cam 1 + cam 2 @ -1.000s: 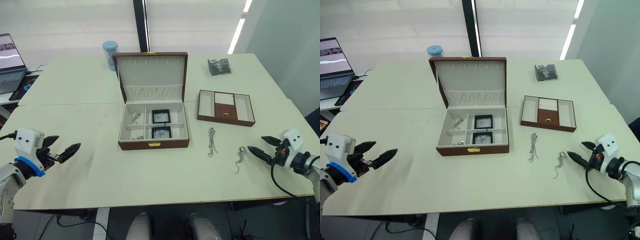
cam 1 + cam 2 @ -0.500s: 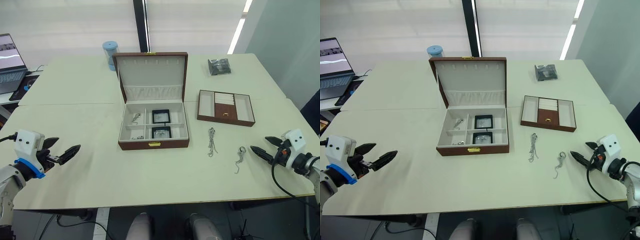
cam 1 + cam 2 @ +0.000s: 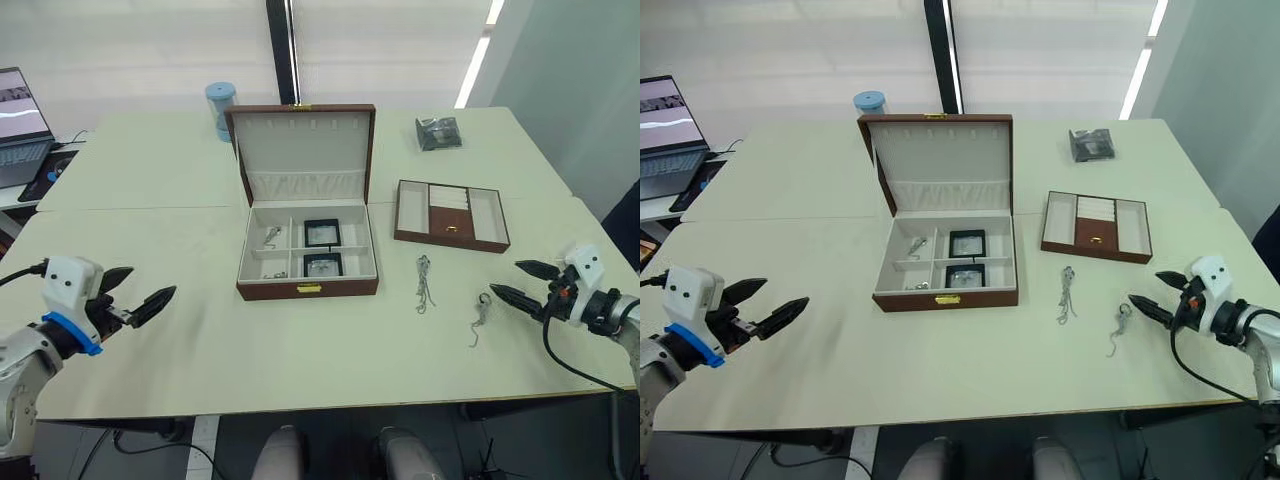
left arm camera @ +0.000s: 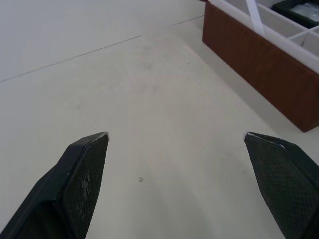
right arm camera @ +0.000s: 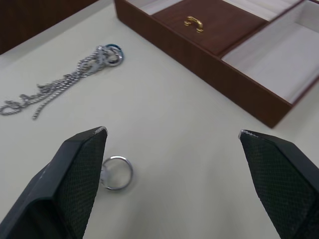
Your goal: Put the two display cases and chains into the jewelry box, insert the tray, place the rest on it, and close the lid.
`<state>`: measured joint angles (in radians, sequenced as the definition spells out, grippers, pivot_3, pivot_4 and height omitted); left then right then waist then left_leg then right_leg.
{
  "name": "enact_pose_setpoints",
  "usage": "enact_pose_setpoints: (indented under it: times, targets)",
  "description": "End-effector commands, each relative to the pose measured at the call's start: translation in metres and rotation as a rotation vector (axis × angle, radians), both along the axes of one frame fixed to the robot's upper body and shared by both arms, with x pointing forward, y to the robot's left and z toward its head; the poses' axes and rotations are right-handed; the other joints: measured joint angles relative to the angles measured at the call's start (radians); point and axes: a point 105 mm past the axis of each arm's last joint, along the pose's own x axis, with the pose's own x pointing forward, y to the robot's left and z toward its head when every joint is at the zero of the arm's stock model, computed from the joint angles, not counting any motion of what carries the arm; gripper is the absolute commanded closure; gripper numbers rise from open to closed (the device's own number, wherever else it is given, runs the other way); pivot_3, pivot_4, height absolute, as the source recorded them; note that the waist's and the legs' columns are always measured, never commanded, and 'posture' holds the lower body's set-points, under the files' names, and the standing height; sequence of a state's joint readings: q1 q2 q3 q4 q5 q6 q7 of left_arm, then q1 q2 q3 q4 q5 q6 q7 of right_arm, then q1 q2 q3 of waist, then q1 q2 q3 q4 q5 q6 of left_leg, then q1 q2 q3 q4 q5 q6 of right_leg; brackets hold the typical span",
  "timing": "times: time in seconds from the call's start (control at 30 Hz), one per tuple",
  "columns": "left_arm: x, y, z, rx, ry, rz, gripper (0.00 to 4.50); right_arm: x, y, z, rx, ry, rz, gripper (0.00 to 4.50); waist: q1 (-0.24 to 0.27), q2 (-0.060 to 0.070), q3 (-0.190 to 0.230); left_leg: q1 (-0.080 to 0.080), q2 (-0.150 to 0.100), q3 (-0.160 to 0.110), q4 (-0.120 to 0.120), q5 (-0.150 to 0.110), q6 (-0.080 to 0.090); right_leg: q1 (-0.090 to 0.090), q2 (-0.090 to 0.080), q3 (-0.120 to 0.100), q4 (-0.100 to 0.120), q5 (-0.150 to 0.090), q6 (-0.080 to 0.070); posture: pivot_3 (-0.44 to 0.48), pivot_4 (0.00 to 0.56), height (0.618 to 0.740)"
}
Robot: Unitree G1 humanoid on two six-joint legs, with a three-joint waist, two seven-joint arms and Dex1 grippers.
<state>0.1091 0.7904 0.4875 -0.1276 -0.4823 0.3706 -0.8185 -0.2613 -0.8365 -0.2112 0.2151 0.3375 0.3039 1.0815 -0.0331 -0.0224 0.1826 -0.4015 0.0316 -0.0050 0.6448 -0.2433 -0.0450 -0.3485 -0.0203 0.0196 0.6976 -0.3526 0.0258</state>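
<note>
Box: table centre, lid up; two cases in its right compartments, chains in the left ones.
Tray: right of box, on the table.
Left gripper: near left, spread wide, empty.
Right gripper: near right, spread wide, empty, just beside a ringed chain; a longer chain lies left of that.

The cream table carries the open jewelry box, the tray, a doubled chain, a ringed chain just ahead of the right jaws, a dark packet and a blue cup.
</note>
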Motion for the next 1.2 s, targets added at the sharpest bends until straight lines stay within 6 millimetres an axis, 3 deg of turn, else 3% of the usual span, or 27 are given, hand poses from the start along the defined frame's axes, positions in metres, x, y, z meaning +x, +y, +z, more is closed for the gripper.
enact_pose_setpoints:
  times: [0.03, 0.2, 0.3, 0.47, 0.73, 1.2]
  targets:
    - [-0.005, -0.035, 0.005, -0.014, -0.007, -0.141, 0.00, 0.004, 0.016, 0.028, -0.047, -0.011, 0.130, 0.02, 0.000, 0.000, 0.000, 0.000, 0.000, 0.001, 0.000, 0.000, 0.000, 0.000, 0.000, 0.000, 0.000, 0.000, 0.000, 0.000, 0.150, 0.740]
    - [-0.012, -0.089, 0.006, -0.017, 0.000, -0.357, 0.00, 0.011, 0.027, 0.031, -0.137, 0.078, 0.250, 0.02, 0.002, 0.000, 0.000, 0.000, 0.000, -0.001, 0.000, 0.000, 0.000, 0.000, 0.000, -0.001, 0.000, 0.000, 0.000, 0.000, 0.150, 0.740]
    - [-0.016, -0.122, 0.008, -0.003, -0.025, -0.496, 0.00, 0.026, 0.029, 0.035, -0.249, 0.088, 0.305, 0.02, 0.002, 0.000, 0.000, 0.000, -0.001, 0.000, 0.001, 0.000, 0.000, 0.001, 0.000, 0.000, 0.000, 0.000, 0.000, 0.000, 0.150, 0.740]
    - [-0.018, -0.153, 0.006, -0.005, -0.072, -0.609, 0.00, 0.049, 0.029, 0.036, -0.379, 0.115, 0.337, 0.02, 0.001, 0.001, 0.001, 0.000, 0.000, 0.000, 0.000, 0.000, 0.000, 0.000, 0.001, 0.000, -0.001, 0.000, 0.000, 0.000, 0.150, 0.740]
    - [-0.024, -0.177, -0.002, -0.010, -0.116, -0.696, 0.00, 0.074, 0.005, 0.034, -0.566, 0.131, 0.252, 0.02, 0.001, 0.001, 0.001, 0.000, 0.000, 0.005, 0.001, 0.000, 0.000, -0.001, 0.000, 0.004, -0.001, 0.000, 0.000, 0.000, 0.150, 0.740]
    - [-0.024, -0.192, 0.003, -0.029, -0.194, -0.727, 0.00, 0.091, 0.009, 0.013, -0.529, 0.162, 0.125, 0.02, 0.001, 0.001, 0.001, 0.001, 0.000, 0.005, 0.001, 0.000, 0.000, -0.001, 0.000, 0.004, 0.000, 0.000, 0.000, 0.000, 0.150, 0.740]
